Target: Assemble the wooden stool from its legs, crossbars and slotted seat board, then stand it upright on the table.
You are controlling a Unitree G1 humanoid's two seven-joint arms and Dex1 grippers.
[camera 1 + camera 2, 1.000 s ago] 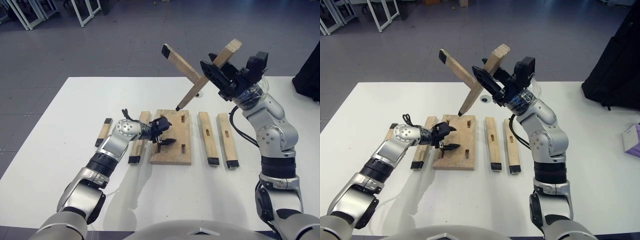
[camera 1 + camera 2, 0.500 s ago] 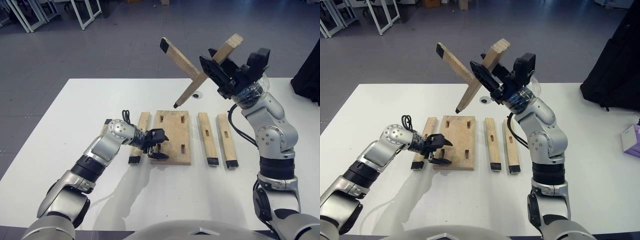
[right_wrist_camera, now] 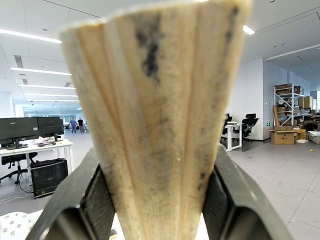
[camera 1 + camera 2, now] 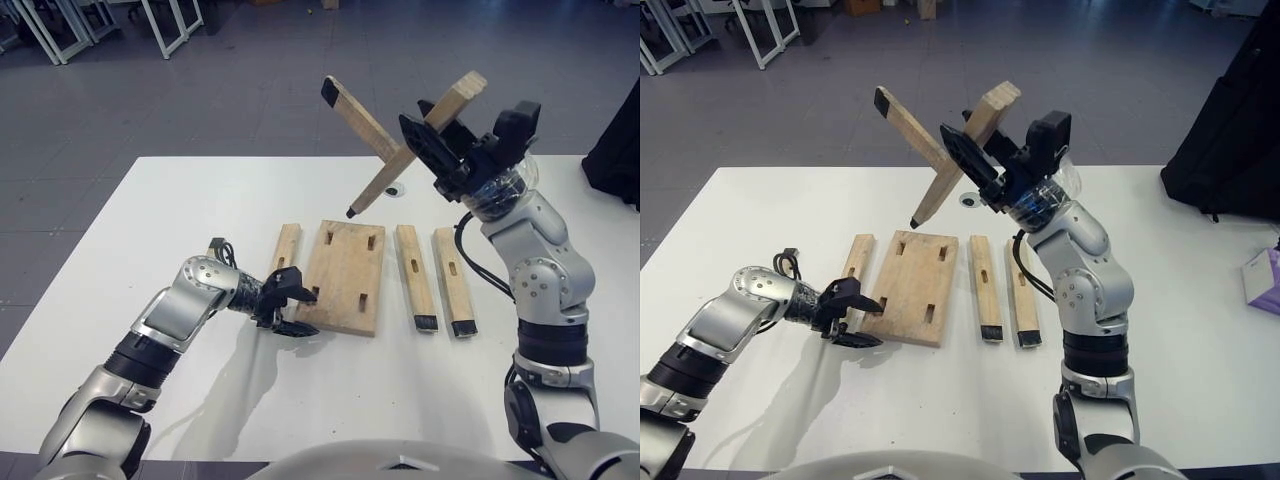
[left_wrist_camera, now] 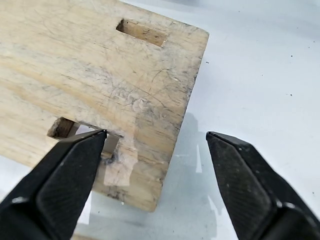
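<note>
Seat board lies flat mid-surface, slots up. Your L tool sits low at its near-left corner, fingers spread wide, nothing held. R arm is raised. R tool clamps the crossed leg-crossbar assy high above the board. Two slotted legs lie right of the board, two pieces left.

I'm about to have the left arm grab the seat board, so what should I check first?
1. left gripper open: ok.
2. Corner of the seat board lies between its fingers: ok.
3. Fingers low enough to clamp the board's edge: cannot tell.
4. Seat board flat on the table, slots showing: ok.
5. right gripper shut on the crossed legs, held above the table: ok.
</note>
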